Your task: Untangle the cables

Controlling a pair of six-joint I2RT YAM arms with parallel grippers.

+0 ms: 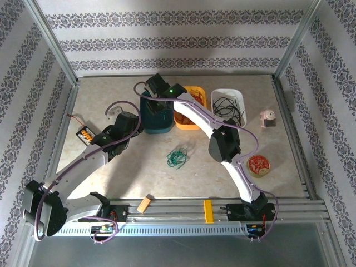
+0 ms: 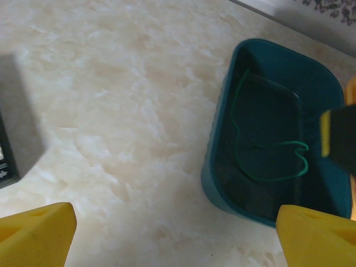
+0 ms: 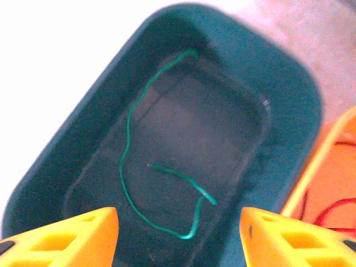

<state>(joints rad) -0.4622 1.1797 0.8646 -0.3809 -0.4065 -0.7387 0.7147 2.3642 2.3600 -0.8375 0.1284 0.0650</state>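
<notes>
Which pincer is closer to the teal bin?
Right. The right pincer hangs directly over the teal bin, above the green wire inside; the left pincer is off to the bin's left, over the table.

Lab test cell (aluminium frame [image 1: 57, 50], wallpapered walls [image 1: 167, 41])

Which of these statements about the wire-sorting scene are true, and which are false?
1. A green wire lies inside the teal bin. True.
2. The right gripper is clamped on that wire. False: its jaws stand open above the bin.
3. The white bin holds black wires. True.
4. The orange bin holds green wires. False: red wires lie in it.
5. No wires lie on the table. False: a green tangle lies there.
6. The left gripper is open. True.
</notes>
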